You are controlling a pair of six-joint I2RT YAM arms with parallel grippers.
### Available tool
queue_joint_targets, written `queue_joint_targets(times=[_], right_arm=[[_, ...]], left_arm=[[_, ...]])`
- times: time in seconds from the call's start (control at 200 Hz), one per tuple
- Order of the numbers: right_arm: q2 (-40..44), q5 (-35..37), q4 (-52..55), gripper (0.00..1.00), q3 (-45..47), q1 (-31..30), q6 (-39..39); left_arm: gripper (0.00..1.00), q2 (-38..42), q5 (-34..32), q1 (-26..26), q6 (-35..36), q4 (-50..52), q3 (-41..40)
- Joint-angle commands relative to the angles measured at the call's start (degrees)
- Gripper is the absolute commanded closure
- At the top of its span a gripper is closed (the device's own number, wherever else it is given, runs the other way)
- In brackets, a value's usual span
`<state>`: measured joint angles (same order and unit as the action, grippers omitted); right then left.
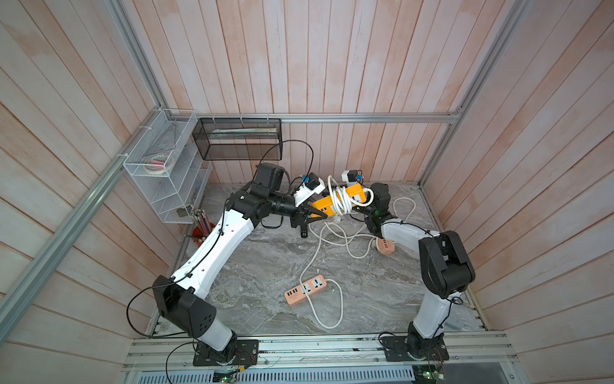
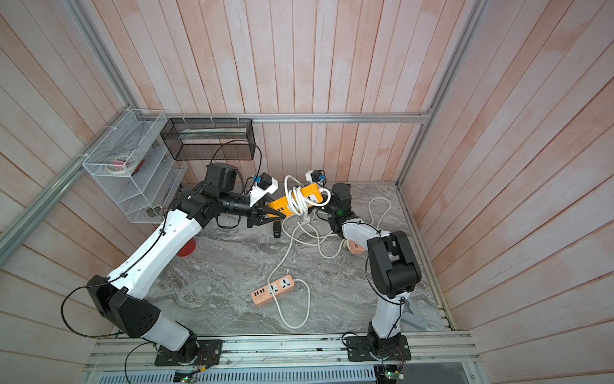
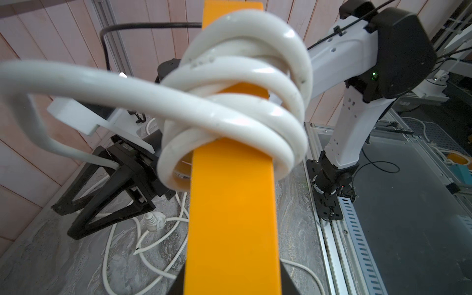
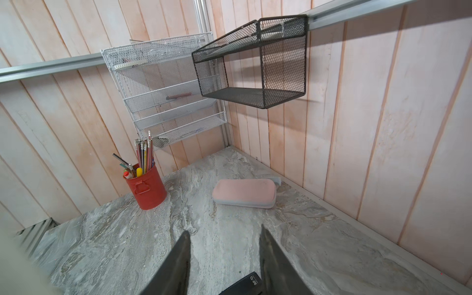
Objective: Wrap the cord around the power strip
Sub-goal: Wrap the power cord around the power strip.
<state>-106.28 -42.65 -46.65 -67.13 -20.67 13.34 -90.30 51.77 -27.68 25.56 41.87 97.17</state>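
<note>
My left pincer (image 1: 320,215) clamps one end of the yellow power strip (image 3: 232,217), which juts out ahead; glossy white cord (image 3: 229,112) coils loosely round its middle. My right pincer (image 4: 224,229) gapes empty nearby.

Orange power strip (image 1: 356,192) aloft, tilted; white cord (image 1: 341,198) coiled around it.

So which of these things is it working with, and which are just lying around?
In use: orange power strip, white cord, left gripper, right gripper.
Lying about: pink power strip, red pencil cup, pink case, black mesh basket, white wire rack.
</note>
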Motion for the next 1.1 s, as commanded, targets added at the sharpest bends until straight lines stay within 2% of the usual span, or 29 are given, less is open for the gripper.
queue_joint_targets(times=[0.0,0.21,0.33,0.55,0.64,0.735,0.845,0.925,0.96,1.095], right_arm=[[0.71,4.44,-6.73,0.56,1.96,-0.69,2.63],[2.14,7.49,-6.86,0.57,5.06,-0.74,1.16],[2.55,7.79,-4.95,0.62,5.32,-0.84,-0.24],[3.31,10.54,-3.58,0.92,8.1,-1.65,-1.64],[3.97,12.5,-2.63,1.0,9.41,-2.47,-2.62],[4.61,15.81,2.37,1.0,9.75,-3.81,-6.19],[5.76,23.09,13.63,1.0,9.03,-7.72,-16.19],[6.57,32.09,21.65,1.0,8.95,-11.85,-25.76],[6.95,36.78,24.05,1.0,9.39,-13.4,-29.17],[9.83,54.4,28.28,1.0,12.59,-18.22,-38.31]], left_arm=[[1.0,1.62,0.2,0.3,-2.42,-6.39,2.41],[1.0,1.13,-2.33,0.69,-3.47,-6.49,2.33],[1.0,0.7,-4.41,1.53,-5.56,-8.03,2.01],[1.0,0.52,-7.23,4.6,-12.62,-13.66,1.53],[1.0,0.05,-8.08,5.26,-13.75,-14.23,1.93],[1.0,-0.6,-10.34,6.35,-15.02,-14.71,2.82],[1.0,-1.67,-12.58,9.03,-17.13,-15.14,4.74],[1.0,-3.31,-16.35,11.0,-15.86,-12.91,7.3],[1.0,-4.6,-19.34,11.6,-13.86,-10.12,9.31],[1.0,-10.47,-37.43,12.48,-4.84,0.96,15.6]])
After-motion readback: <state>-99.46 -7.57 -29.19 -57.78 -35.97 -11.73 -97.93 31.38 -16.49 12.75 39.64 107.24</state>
